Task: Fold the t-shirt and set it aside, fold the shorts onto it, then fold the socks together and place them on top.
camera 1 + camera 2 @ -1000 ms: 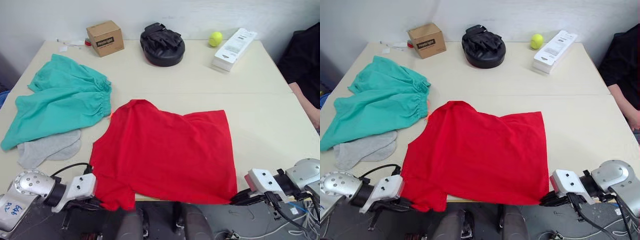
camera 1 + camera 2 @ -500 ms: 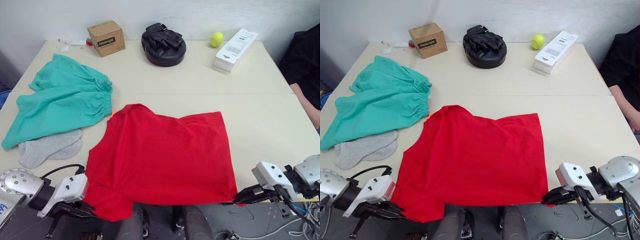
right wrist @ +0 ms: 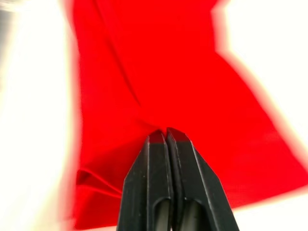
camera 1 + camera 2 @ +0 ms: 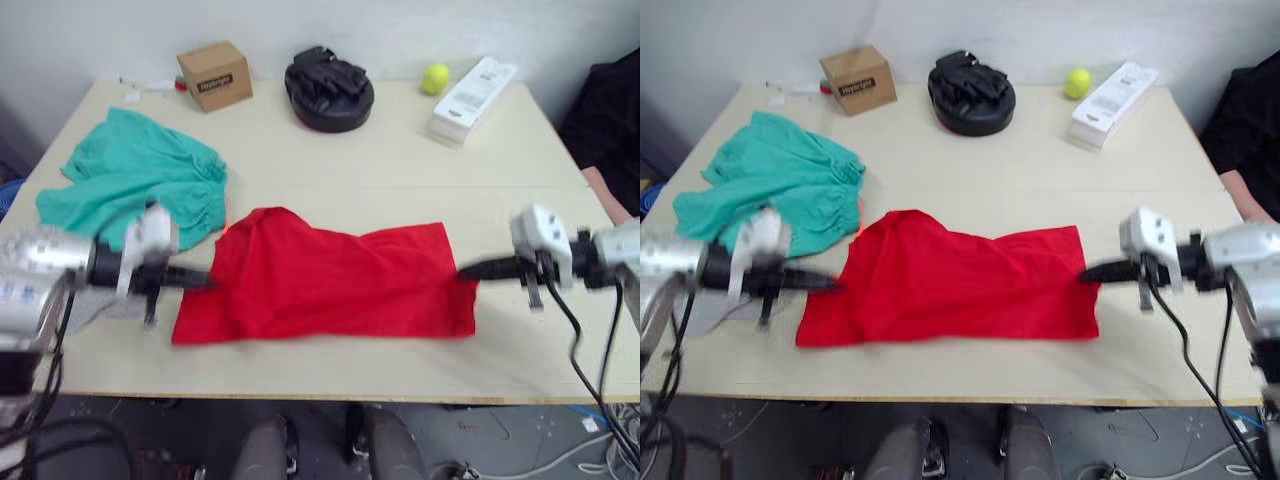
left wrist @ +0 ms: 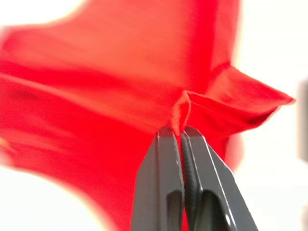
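Both pincers (image 4: 205, 279) (image 4: 468, 270) raised, t-shirt (image 4: 330, 285) doubled

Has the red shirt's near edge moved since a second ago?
Yes. The t-shirt hung over the table's front edge; both grippers have carried that hem away from the edge, toward the black pad, doubling the shirt over.

- The socks (image 4: 100, 305) are mostly hidden behind the left arm; only a blurred grey patch shows beside the shorts (image 4: 130, 185).
- The left gripper (image 4: 200, 280) is blurred in the head views, so its fingertips merge with the t-shirt (image 4: 330, 285) edge.
- A person's dark sleeve (image 4: 610, 120) is cut off by the frame's right edge.
- Print on the cardboard box (image 4: 214, 75) reads "Heybright".
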Tool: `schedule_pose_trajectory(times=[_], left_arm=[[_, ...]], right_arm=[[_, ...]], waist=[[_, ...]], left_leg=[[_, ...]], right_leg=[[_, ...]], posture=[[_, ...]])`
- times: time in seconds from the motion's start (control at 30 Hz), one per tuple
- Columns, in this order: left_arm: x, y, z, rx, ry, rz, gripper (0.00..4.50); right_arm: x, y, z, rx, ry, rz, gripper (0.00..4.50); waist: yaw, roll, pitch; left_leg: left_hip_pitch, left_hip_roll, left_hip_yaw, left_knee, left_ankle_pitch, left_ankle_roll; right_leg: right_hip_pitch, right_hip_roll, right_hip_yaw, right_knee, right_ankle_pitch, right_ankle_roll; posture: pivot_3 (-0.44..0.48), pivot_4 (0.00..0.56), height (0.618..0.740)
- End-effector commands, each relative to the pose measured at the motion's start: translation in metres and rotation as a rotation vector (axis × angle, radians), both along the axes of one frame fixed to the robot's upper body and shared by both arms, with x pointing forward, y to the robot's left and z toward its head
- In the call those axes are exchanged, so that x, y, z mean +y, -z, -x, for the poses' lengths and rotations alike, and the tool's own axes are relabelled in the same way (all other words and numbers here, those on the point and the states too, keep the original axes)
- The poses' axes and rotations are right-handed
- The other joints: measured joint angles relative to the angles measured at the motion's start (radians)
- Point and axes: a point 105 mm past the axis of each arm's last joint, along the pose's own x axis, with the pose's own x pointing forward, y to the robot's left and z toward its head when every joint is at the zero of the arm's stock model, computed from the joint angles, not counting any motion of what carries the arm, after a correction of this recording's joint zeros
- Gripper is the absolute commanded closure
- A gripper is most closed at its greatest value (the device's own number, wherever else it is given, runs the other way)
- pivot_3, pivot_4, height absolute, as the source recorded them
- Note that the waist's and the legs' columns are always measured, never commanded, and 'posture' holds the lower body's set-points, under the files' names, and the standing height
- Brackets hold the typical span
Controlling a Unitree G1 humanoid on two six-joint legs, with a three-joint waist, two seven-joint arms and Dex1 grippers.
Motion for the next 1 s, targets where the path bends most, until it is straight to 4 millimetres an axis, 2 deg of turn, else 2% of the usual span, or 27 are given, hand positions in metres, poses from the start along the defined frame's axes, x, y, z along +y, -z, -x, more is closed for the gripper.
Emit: schedule_pose_trajectory(times=[0.03,0.1,0.17,0.2,0.27,0.3,0.37,0.47,0.57,0.67,0.7,0.77,0.83,1.0], left_arm=[[0.026,-0.145,-0.055,-0.701,-0.374,0.149,4.50],[0.033,-0.199,-0.047,-0.924,-0.434,0.181,4.50],[0.031,-0.229,-0.034,-1.032,-0.403,0.191,4.50],[0.029,-0.238,-0.029,-1.060,-0.379,0.187,4.50],[0.026,-0.240,-0.020,-0.975,-0.301,0.204,4.50],[0.023,-0.232,-0.014,-0.903,-0.244,0.193,4.50],[0.017,-0.204,-0.001,-0.720,-0.125,0.156,4.50],[0.018,-0.147,0.020,-0.473,-0.028,0.035,4.50],[0.025,-0.094,0.041,-0.224,-0.008,-0.029,4.50],[0.031,-0.038,0.060,-0.054,0.013,-0.134,4.50],[0.032,-0.023,0.066,-0.007,0.019,-0.157,4.50],[0.032,-0.003,0.082,0.086,0.039,-0.167,4.50],[0.032,0.015,0.096,0.163,0.045,-0.179,4.50],[0.028,0.052,0.127,0.312,0.073,-0.181,4.50]], right_arm=[[-0.034,-0.100,-0.047,-0.596,0.318,-0.094,4.47],[-0.046,-0.139,-0.046,-0.827,0.403,-0.122,4.47],[-0.052,-0.158,-0.040,-0.958,0.432,-0.110,4.47],[-0.052,-0.162,-0.037,-0.993,0.420,-0.097,4.47],[-0.050,-0.161,-0.031,-1.015,0.371,-0.054,4.47],[-0.047,-0.156,-0.029,-0.985,0.332,-0.059,4.47],[-0.042,-0.144,-0.025,-0.922,0.280,-0.068,4.47],[-0.033,-0.117,-0.019,-0.804,0.180,-0.035,4.47],[-0.027,-0.076,-0.006,-0.594,0.072,0.001,4.47],[-0.022,-0.015,0.026,-0.260,-0.072,0.056,4.47],[-0.020,-0.001,0.037,-0.184,-0.106,0.068,4.47],[-0.018,0.019,0.052,-0.073,-0.139,0.078,4.47],[-0.015,0.036,0.070,0.035,-0.186,0.094,4.47],[-0.016,0.059,0.105,0.238,-0.256,0.134,4.47]], waist=[[0.000,-0.009,0.007],[-0.004,-0.011,0.008],[-0.011,-0.012,0.008],[-0.014,-0.012,0.008],[-0.023,-0.012,0.008],[-0.026,-0.012,0.008],[-0.033,-0.011,0.008],[-0.038,-0.010,0.009],[-0.034,-0.010,0.011],[-0.024,-0.009,0.012],[-0.017,-0.009,0.012],[-0.011,-0.008,0.012],[-0.010,-0.008,0.012],[-0.005,-0.008,0.012]], left_leg=[[-0.003,-0.001,0.001,0.001,0.002,0.000],[-0.019,-0.003,0.001,0.001,0.007,0.001],[-0.026,-0.005,0.006,0.000,0.008,0.000],[-0.025,-0.005,0.007,-0.001,0.008,0.000],[-0.021,-0.005,0.009,-0.003,0.007,0.001],[-0.020,-0.005,0.011,-0.004,0.006,0.003],[-0.020,-0.005,0.013,-0.005,0.005,0.005],[-0.021,-0.004,0.017,-0.004,0.004,0.007],[-0.021,-0.003,0.017,0.002,0.003,0.007],[-0.012,-0.002,0.014,0.005,0.004,0.008],[-0.006,-0.003,0.012,0.004,0.003,0.008],[0.003,-0.003,0.011,0.002,0.001,0.006],[0.003,-0.003,0.011,0.002,-0.001,0.006],[0.003,-0.002,0.011,0.001,-0.002,0.004]], right_leg=[[-0.003,0.000,0.000,0.001,0.001,0.002],[-0.019,-0.002,0.002,0.006,0.005,0.004],[-0.031,-0.003,-0.001,0.009,0.006,0.005],[-0.032,-0.003,-0.006,0.009,0.006,0.005],[-0.031,-0.003,-0.018,0.011,0.006,0.005],[-0.031,-0.003,-0.023,0.011,0.006,0.005],[-0.031,-0.003,-0.024,0.009,0.005,0.005],[-0.031,-0.003,-0.023,0.005,0.005,0.005],[-0.029,-0.004,-0.018,0.008,0.005,0.005],[-0.019,-0.008,-0.011,0.006,0.006,0.004],[-0.012,-0.009,-0.012,0.005,0.005,0.003],[-0.004,-0.011,-0.013,0.004,0.004,0.001],[-0.004,-0.012,-0.013,0.004,0.004,0.001],[-0.007,-0.014,-0.015,0.005,0.003,-0.002]], posture=[[0.000,0.150,0.740],[0.000,0.150,0.740],[0.000,0.150,0.740],[0.000,0.150,0.740],[0.000,0.150,0.740],[0.000,0.150,0.740],[0.000,0.150,0.740],[0.000,0.150,0.740],[0.000,0.150,0.740],[0.000,0.150,0.740],[0.000,0.150,0.740],[0.000,0.150,0.740],[0.000,0.150,0.740],[0.000,0.150,0.740]])
